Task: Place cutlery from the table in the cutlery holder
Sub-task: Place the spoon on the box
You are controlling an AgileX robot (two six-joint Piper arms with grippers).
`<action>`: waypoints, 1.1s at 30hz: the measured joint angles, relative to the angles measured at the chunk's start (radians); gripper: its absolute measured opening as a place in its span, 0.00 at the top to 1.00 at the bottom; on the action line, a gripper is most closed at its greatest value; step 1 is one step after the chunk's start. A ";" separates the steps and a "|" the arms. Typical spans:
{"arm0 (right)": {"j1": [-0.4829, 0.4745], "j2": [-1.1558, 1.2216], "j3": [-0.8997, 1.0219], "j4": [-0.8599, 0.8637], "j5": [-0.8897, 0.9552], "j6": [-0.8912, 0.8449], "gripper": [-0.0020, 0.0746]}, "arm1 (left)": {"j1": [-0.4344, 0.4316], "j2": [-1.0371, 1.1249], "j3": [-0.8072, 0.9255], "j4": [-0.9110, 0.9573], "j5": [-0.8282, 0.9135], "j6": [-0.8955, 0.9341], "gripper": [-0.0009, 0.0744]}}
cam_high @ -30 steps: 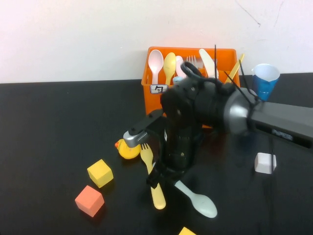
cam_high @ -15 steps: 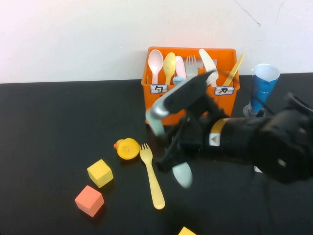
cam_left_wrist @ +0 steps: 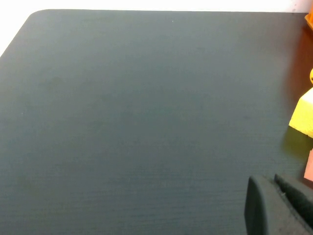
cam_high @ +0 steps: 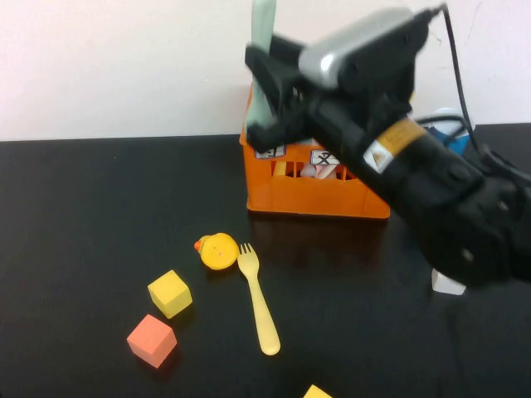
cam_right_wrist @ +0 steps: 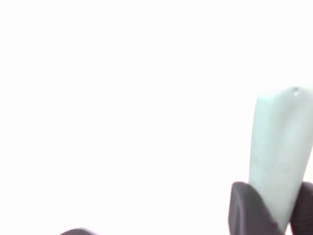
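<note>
My right gripper [cam_high: 267, 83] is raised high over the left end of the orange cutlery holder [cam_high: 315, 186] and is shut on the mint-green spoon [cam_high: 264, 33], held upright with its handle pointing up. In the right wrist view the spoon handle [cam_right_wrist: 276, 156] stands between the fingers [cam_right_wrist: 247, 210] against the white wall. The yellow fork [cam_high: 258, 298] lies on the black table [cam_high: 83, 215] in front of the holder. The arm hides the holder's contents, and no pink spoon shows. My left gripper [cam_left_wrist: 274, 183] is parked low over bare table at the left, out of the high view, its fingers together.
A yellow duck toy [cam_high: 217, 250] lies beside the fork's tines. A yellow cube [cam_high: 170, 293], an orange cube [cam_high: 152, 339] and another yellow cube [cam_high: 317, 392] are at the front. A white cube [cam_high: 448, 283] and a blue cup [cam_high: 452, 133] are at the right.
My right gripper closed on the mint-green spoon on the table beside the fork, lifted it and swung it up over the holder, turning it upright. The fork stayed put.
</note>
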 joint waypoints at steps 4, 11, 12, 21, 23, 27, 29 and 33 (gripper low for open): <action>-0.025 0.094 -0.112 0.004 0.018 -0.031 0.75 | 0.000 0.000 0.000 0.000 0.000 0.000 0.99; -0.055 0.263 -0.294 0.009 0.081 -0.107 0.75 | 0.000 0.000 0.000 0.000 0.000 0.000 0.99; -0.061 0.282 -0.311 0.009 0.094 -0.112 0.75 | 0.000 0.000 0.000 0.000 0.000 0.000 0.99; -0.096 0.325 -0.339 0.031 0.161 -0.162 0.75 | 0.000 0.000 0.000 0.000 0.000 0.000 0.99; -0.096 0.325 -0.339 0.031 0.188 -0.164 0.75 | 0.000 0.000 0.000 0.000 0.000 -0.002 0.99; -0.097 0.325 -0.339 0.031 0.240 -0.147 0.73 | 0.000 0.000 0.000 0.000 0.000 -0.002 0.99; -0.097 0.325 -0.339 0.031 0.256 -0.137 0.67 | 0.000 0.000 0.000 0.000 0.000 -0.002 0.99; -0.098 0.325 -0.339 0.031 0.281 -0.135 0.53 | 0.000 0.000 0.000 0.000 0.000 -0.002 0.99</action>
